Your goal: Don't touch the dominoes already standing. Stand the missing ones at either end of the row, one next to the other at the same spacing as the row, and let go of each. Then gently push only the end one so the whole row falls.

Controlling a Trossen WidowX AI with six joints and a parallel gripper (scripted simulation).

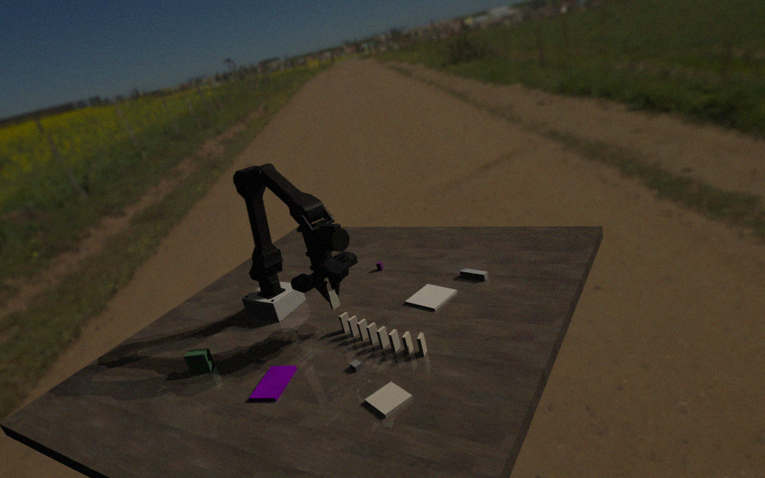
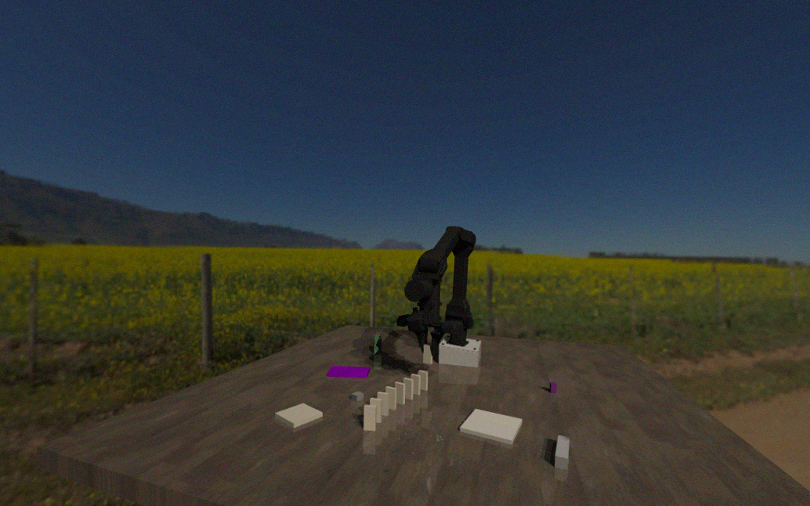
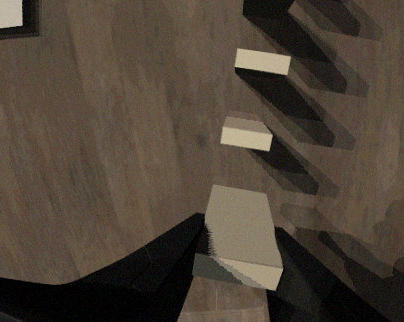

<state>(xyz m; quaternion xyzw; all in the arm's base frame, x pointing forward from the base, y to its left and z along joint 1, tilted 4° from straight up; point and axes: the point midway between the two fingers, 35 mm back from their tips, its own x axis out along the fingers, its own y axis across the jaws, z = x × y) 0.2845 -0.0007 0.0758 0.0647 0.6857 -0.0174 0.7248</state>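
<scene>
My gripper [image 1: 332, 292] [image 2: 427, 345] [image 3: 236, 230] is shut on a cream domino. The held domino [image 1: 334, 299] [image 2: 427, 355] [image 3: 243, 225] hangs close to upright above the table, just beyond the robot-side end of the row. Several cream dominoes stand upright in a row; the one at the robot-side end [image 1: 343, 322] [image 2: 424, 380] [image 3: 246, 139] is nearest the held domino, with a gap between them. The far-end domino [image 1: 421, 345] [image 2: 370, 417] stands at the other end. How high the held domino's lower edge is above the table is hard to tell.
A small grey block [image 1: 355, 365] [image 2: 356, 396] and a cream slab [image 1: 388, 399] [image 2: 298, 415] lie on one side of the row. A white slab [image 1: 430, 296] [image 2: 490, 425] lies on the other. A purple slab [image 1: 274, 382] [image 2: 348, 371] and green block [image 1: 198, 360] [image 2: 377, 349] are farther off.
</scene>
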